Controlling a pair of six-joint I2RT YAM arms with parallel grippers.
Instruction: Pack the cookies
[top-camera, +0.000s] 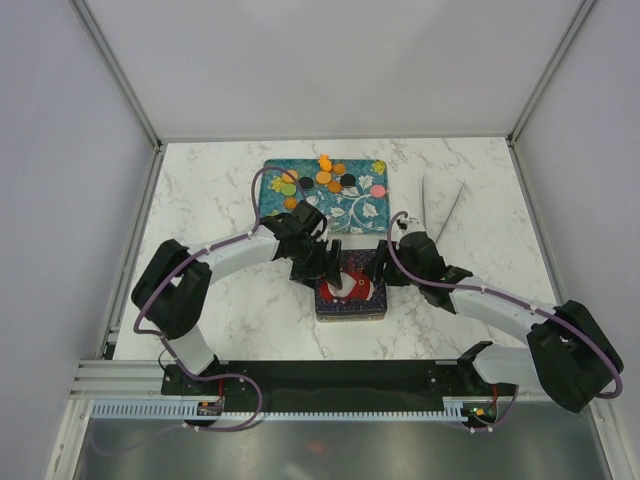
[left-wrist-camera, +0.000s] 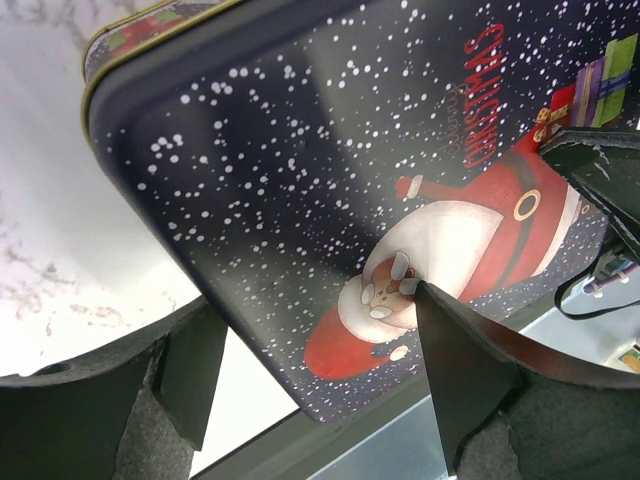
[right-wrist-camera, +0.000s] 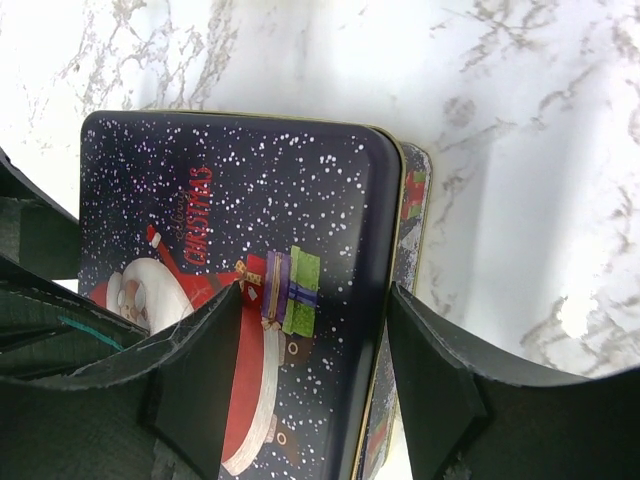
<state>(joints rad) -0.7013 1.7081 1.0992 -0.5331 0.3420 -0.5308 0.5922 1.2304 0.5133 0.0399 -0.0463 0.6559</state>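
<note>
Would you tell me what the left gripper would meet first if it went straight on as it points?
The left gripper would most likely meet the closed lid of the Christmas tin, near the Santa picture; how far off it is, I cannot tell.

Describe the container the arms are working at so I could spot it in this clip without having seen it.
On the marble table, find the teal flowered tray that holds the cookies; just below it in the top view sits a rectangular tin. Unlike anything near it, its dark blue lid is speckled with snow and shows a red-suited Santa.
</note>
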